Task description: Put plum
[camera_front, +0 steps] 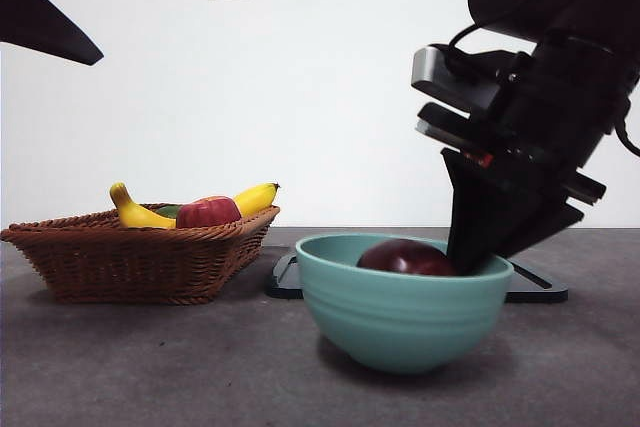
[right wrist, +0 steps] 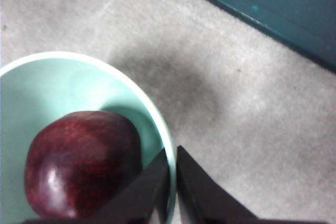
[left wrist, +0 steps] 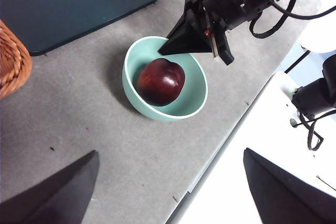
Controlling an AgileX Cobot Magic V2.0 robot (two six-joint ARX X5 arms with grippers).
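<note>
1. Right gripper [right wrist: 172, 182]: jaws nearly closed with only a thin slit between them, holding the rim of the teal bowl [camera_front: 400, 317].
2. Plum [camera_front: 405, 258] sits loose inside the bowl, just beside the jaws, near the bench [camera_front: 150, 367] front edge.
3. Left gripper [left wrist: 168, 192]: spread wide, empty, high above the bench.
4. Wicker basket [camera_front: 140, 257] with bananas [camera_front: 135, 212] and red apple [camera_front: 208, 212] well apart from the bowl, toward the other end of the bench.
5. Dark tray [left wrist: 68, 3] lies behind the bowl.

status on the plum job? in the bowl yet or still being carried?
Done: the plum lies in the green bowl, free of both grippers. In hand: the bowl; the right gripper sits shut on the bowl's rim beside the plum. The left gripper waits open, high above. Left: letting go of the bowl.
</note>
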